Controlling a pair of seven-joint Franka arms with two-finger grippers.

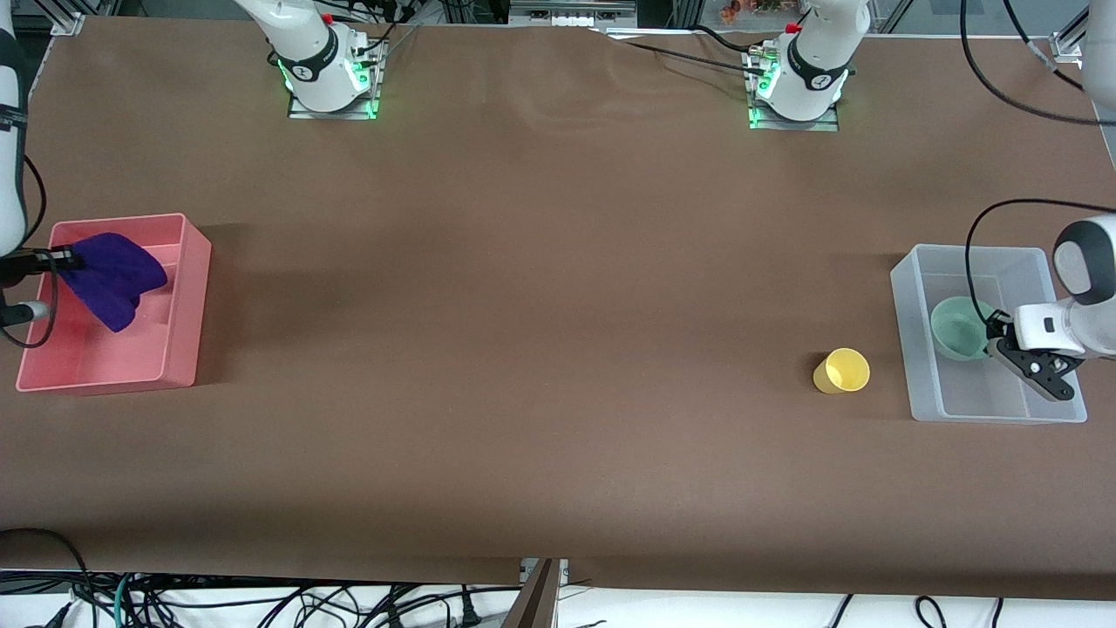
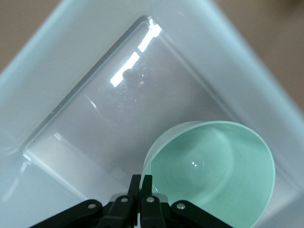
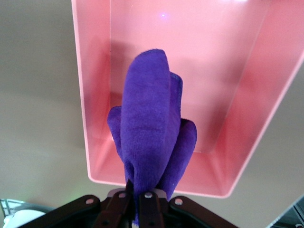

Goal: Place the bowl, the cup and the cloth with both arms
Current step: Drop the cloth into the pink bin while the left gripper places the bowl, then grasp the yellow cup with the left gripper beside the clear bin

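Note:
My left gripper (image 1: 994, 340) is shut on the rim of the pale green bowl (image 1: 959, 327) and holds it tilted inside the clear bin (image 1: 907, 288). The left wrist view shows the fingers (image 2: 135, 183) pinching the bowl's rim (image 2: 213, 166) over the bin's floor (image 2: 95, 109). My right gripper (image 1: 74, 258) is shut on the purple cloth (image 1: 113, 277), which hangs over the pink bin (image 1: 187, 305). In the right wrist view the cloth (image 3: 147, 128) covers the fingertips of the gripper (image 3: 137, 186) above the pink bin (image 3: 237, 95). The yellow cup (image 1: 842, 371) stands upright on the table beside the clear bin.
The brown table (image 1: 523, 305) stretches between the two bins. The pink bin stands at the right arm's end and the clear bin at the left arm's end. Both arm bases stand along the table's edge farthest from the front camera. Cables hang below the table's nearest edge.

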